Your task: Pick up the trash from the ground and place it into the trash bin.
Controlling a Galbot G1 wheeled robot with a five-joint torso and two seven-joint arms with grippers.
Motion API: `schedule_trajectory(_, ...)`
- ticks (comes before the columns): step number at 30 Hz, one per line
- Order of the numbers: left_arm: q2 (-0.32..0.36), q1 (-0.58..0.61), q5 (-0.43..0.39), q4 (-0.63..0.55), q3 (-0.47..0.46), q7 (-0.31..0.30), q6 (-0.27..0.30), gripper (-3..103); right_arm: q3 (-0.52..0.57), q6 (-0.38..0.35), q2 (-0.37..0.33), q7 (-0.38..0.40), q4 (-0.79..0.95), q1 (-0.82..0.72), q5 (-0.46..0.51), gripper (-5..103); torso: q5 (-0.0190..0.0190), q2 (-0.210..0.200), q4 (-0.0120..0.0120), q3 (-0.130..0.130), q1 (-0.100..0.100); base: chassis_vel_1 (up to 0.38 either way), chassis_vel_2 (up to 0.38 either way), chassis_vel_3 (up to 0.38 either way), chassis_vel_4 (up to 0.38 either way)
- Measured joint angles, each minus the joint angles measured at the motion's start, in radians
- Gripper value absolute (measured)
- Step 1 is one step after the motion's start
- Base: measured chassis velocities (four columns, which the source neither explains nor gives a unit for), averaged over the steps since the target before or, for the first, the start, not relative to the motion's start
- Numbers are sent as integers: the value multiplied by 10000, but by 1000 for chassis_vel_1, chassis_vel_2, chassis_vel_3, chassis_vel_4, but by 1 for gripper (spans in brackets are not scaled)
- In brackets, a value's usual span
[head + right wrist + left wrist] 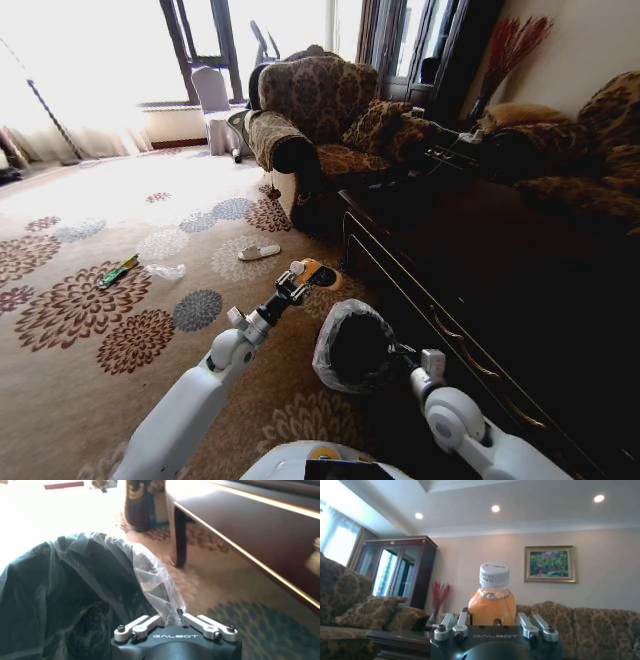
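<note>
From up at the head camera, the left gripper (305, 275) is raised over the carpet (60, 380) with a small orange juice bottle (318, 272) pinched in it, just beside the trash bin (352, 345) but not yet over its mouth. The right gripper (405, 358) sits at the bin's right rim, holding the translucent bag liner (330, 340). Farther out on the carpet lie a green foil wrapper (118, 270), a scrap of clear plastic film (165, 270) just beside it, and a pale flat piece (259, 252) nearer the armchair (310, 120). I'd say the wrapper and the film are what remains, so the job looks to be in its early or middle part.

From the left wrist, the bottle (492, 602) stands upright between the fingers (460, 624), white cap on top and orange drink inside. The jaws are pressed against its lower body, so the grip looks firm. This item is picked up but not yet dropped in.

From the right wrist, the gripper (175, 624) is closed on a fold of the liner (155, 585) at the rim, holding the bin (60, 603) open beside the dark coffee table (235, 521). The bottom is shadowed, so I cannot tell whether any litter already lies inside.
</note>
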Motion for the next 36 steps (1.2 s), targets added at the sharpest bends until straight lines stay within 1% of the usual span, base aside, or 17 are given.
schedule_trajectory(7,424,358,788,-549,175,315,225,40,-1485,-268,548,360,-448,1906,823,0,-2,0,-5,-1,-1,0,0,0,0)
schedule_trajectory(8,628,359,1162,-395,163,474,114,40,-1858,-372,638,470,-597,2280,911,0,0,0,-7,-1,-1,0,0,0,0)
schedule_trajectory(10,699,358,1278,-328,153,531,69,40,-2009,-428,669,529,-654,2428,969,0,0,0,-9,0,-1,0,0,0,0)
schedule_trajectory(13,1017,293,2047,117,45,757,-316,40,-2646,-862,842,895,-817,3165,1291,0,-1,0,-12,0,-1,0,0,0,0)
schedule_trajectory(16,1263,292,2245,161,-53,916,-420,40,-2957,-1044,865,1013,-837,3522,1326,0,-3,0,-11,-1,-1,0,0,0,0)
schedule_trajectory(17,1361,327,2259,127,-116,972,-434,40,-3059,-1093,852,1035,-837,3634,1334,0,-10,1,-8,-1,-1,0,0,0,0)
schedule_trajectory(18,1507,412,2259,45,-230,1083,-447,40,-3172,-1146,848,1108,-836,3747,1336,0,-24,1,6,-1,-1,0,0,0,0)
schedule_trajectory(23,1978,905,2307,-218,-706,1543,-443,40,-3362,-1381,1085,1727,-745,3730,1217,0,-15,3,11,0,-1,0,0,0,0)
schedule_trajectory(24,2138,1037,2473,-220,-839,1672,-462,40,-3405,-1433,1179,1824,-691,3616,1126,0,25,2,23,3,0,0,0,0,0)
schedule_trajectory(25,2224,1065,2662,-129,-863,1706,-529,40,-3437,-1463,1219,1874,-650,3545,1078,0,35,1,19,4,0,0,0,0,0)
schedule_trajectory(27,2248,1056,2777,-42,-855,1721,-547,40,-3440,-1475,1225,1926,-616,3507,1044,0,27,1,11,4,0,0,0,0,0)
schedule_trajectory(28,2259,993,2976,95,-785,1711,-555,40,-3439,-1484,1214,2020,-558,3447,988,0,2,1,4,3,0,0,0,0,0)
schedule_trajectory(30,2246,881,3255,286,-682,1592,-584,36,-3428,-1493,1175,2045,-482,3382,974,0,1,1,5,3,0,0,0,0,0)
schedule_trajectory(31,2195,715,3555,558,-547,1489,-668,41,-3380,-1501,1129,2067,-388,3285,974,0,4,1,4,3,0,0,0,0,0)
schedule_trajectory(32,2157,633,3696,699,-477,1459,-709,41,-3330,-1505,1102,2090,-335,3215,972,0,3,1,3,3,0,0,0,0,0)
schedule_trajectory(34,2080,488,3929,975,-343,1320,-780,52,-3164,-1507,1013,2113,-182,2991,966,0,3,1,2,2,0,0,0,0,0)
schedule_trajectory(36,2042,438,4037,1080,-298,1205,-832,52,-3096,-1508,978,2114,-118,2896,970,0,2,1,2,2,0,0,0,0,0)
